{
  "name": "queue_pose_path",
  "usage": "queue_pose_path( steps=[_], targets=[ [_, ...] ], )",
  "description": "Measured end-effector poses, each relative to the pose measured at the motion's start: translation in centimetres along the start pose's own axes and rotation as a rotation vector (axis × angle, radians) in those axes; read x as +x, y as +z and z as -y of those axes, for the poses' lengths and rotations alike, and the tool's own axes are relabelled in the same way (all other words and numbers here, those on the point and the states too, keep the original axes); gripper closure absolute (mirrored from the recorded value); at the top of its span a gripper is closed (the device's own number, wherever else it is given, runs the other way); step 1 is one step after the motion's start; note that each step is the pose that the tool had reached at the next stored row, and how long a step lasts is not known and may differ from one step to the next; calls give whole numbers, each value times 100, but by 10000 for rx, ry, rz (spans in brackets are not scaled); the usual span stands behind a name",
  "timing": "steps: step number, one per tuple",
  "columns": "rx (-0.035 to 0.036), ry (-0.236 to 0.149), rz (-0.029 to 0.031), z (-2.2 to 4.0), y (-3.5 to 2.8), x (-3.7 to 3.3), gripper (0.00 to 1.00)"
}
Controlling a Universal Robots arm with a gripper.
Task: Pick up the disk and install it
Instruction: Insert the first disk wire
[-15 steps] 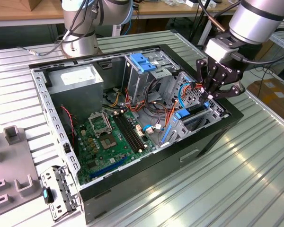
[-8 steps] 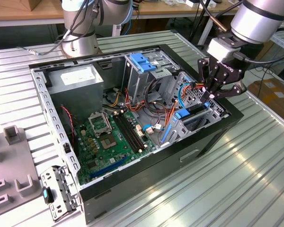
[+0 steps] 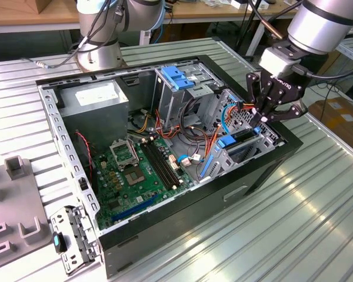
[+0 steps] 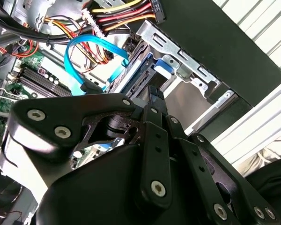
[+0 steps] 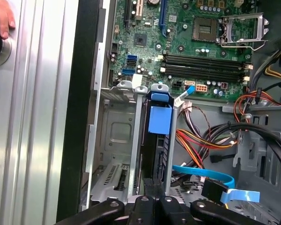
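At the drive bay (image 5: 117,136) along the edge of the open computer case (image 3: 182,232), on the exterior view's right, my pincer (image 3: 263,117) hangs right at the disk (image 5: 155,154). The disk stands on edge in the bay's slot, with its blue carrier tab toward the motherboard (image 5: 187,42). The pincer is shut, not clamped around the disk but merely at its end. A light-blue flat cable (image 5: 201,171) curls just beside the slot. A person's hand (image 5: 1,18) rests on the ribbed table (image 5: 33,117).
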State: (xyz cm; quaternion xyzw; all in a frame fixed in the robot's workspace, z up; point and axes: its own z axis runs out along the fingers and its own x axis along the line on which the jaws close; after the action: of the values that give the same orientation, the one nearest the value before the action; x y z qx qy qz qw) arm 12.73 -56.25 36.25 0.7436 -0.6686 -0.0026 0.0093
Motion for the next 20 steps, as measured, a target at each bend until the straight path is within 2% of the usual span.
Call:
queue_pose_path(
  steps=[12,19,20],
  targets=[
    [4,-466,-10,48,-6,4,89],
    [6,-716,-14,78,-32,7,89],
    [9,-1082,-22,162,-41,15,89]
  ],
)
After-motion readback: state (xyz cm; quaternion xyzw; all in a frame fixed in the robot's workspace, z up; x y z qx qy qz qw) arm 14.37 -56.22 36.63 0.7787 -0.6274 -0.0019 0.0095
